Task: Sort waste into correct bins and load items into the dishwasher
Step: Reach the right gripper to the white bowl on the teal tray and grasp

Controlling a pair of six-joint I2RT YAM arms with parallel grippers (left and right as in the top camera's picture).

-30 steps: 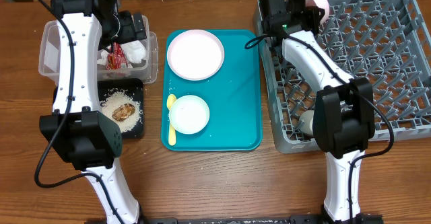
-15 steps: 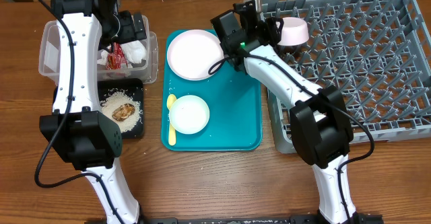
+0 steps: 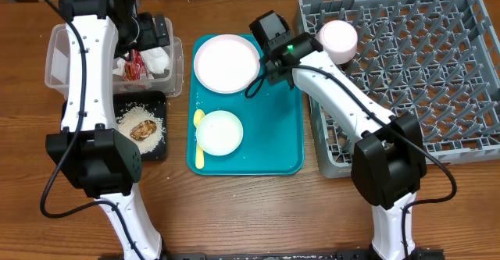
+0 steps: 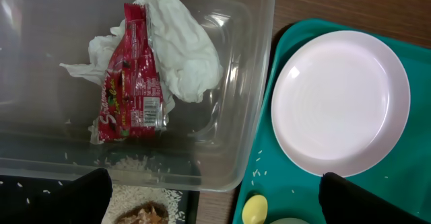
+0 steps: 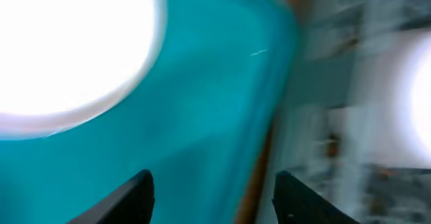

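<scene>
The right tool has been withdrawn from the rack to over the teal tray beside the plate, jaws parted and empty. 1 bowl is left in the rack's corner. The left tool is held wide open, empty, over the tub.

**Left arm**: white links with black joints. It is rising from its base at the near edge and stretching straight away from it, with the wrist folding over at the far end.

**Left gripper**: it is pointing downward with the jaws standing wide apart. The black fingers are showing only at the lower corners of the wrist view, and they are holding nothing.

**Right arm**: the black elbow is sitting near its base. The long white link is slanting away and toward the robot's left, and a green light is glowing at the wrist.

**Right gripper**: it is facing down with the jaws parted and nothing between the two dark fingers.
</scene>
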